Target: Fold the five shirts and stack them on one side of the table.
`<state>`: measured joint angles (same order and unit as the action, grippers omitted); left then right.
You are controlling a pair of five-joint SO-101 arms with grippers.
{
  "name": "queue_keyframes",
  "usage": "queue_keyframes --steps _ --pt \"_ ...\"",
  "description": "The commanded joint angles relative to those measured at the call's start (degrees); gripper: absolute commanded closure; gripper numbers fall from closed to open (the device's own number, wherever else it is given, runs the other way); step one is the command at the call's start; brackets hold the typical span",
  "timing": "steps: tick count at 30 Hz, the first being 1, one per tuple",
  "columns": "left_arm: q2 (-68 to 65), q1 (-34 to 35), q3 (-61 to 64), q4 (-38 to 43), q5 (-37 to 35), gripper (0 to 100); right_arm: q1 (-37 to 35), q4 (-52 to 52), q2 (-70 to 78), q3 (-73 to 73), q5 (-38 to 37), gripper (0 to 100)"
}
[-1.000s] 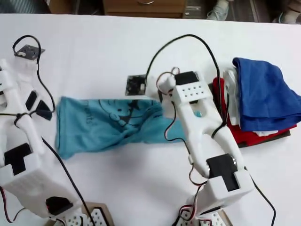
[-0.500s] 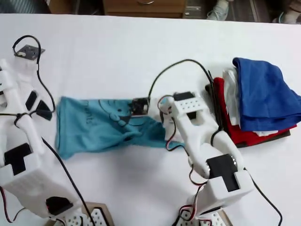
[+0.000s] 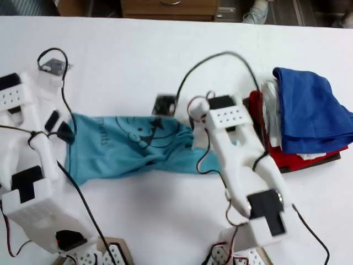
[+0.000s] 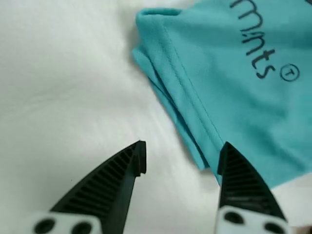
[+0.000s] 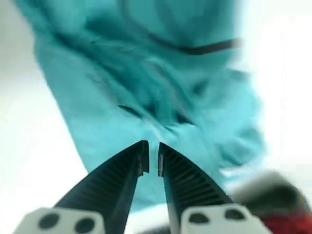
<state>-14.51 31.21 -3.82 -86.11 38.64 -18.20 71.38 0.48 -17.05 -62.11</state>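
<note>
Where left gripper (image 4: pixel 184 146) gapes, teal shirt (image 4: pixel 234 73) lying just beyond

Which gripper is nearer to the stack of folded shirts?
Right. The right gripper is over the teal shirt at its end beside the stack; the left gripper is at the shirt's opposite end, far from the stack.

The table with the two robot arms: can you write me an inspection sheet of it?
Surface: white table.
Job's things: teal shirt lying mid-table, one end bunched; blue shirt, white shirt and red shirt stacked at one side.
Clutter: nothing seen.
Grippers: left gripper open at the teal shirt's hem corner; right gripper nearly shut above its bunched end.
Cables: black cables loop over both arms.
Surroundings: wooden cabinet beyond the table.
</note>
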Motion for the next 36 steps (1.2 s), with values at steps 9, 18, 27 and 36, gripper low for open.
queue_keyframes --steps 9,18,27,36 --pt "-1.3 0.9 9.8 11.7 -24.8 74 12.6 2.4 -17.2 5.0 17.9 94.7" --pt "-14.2 2.3 -2.1 9.1 -27.8 74 22.2 2.1 -17.3 2.6 20.0 94.9" --pt "-25.1 2.0 -12.3 5.9 -27.9 74 21.8 2.1 -17.3 2.6 20.0 95.0" --pt "-20.2 2.5 -26.9 -7.5 -26.3 74 21.8 0.0 -17.2 2.5 20.2 95.0"
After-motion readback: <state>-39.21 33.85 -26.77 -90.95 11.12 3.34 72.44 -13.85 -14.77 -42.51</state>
